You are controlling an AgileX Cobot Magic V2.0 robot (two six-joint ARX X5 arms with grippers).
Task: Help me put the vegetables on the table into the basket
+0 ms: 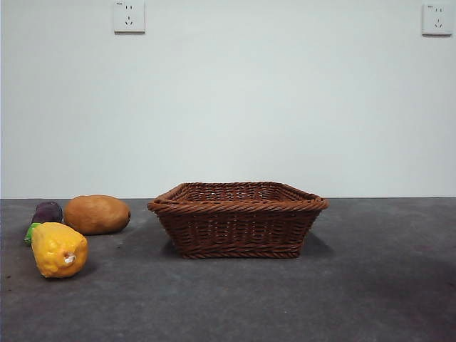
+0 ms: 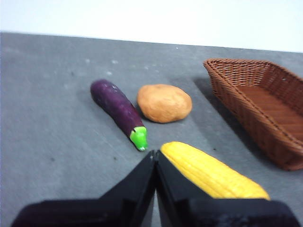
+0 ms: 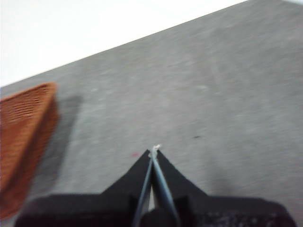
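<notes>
Three vegetables lie on the dark grey table (image 1: 370, 285) left of the basket (image 1: 237, 218). A brown potato (image 1: 97, 214) sits nearest the basket, also seen as the potato (image 2: 164, 102) in the left wrist view. The purple eggplant (image 1: 45, 214) with its green cap lies behind the yellow ridged corn (image 1: 58, 249). In the left wrist view the eggplant (image 2: 118, 111) and corn (image 2: 210, 170) lie just ahead of my left gripper (image 2: 155, 153), which is shut and empty, above the table. My right gripper (image 3: 154, 150) is shut and empty over bare table, with the basket (image 3: 23, 132) off to its side.
A white wall with two power sockets (image 1: 129, 16) rises behind the table. The basket (image 2: 265, 106) holds nothing that I can see. Neither arm appears in the front view.
</notes>
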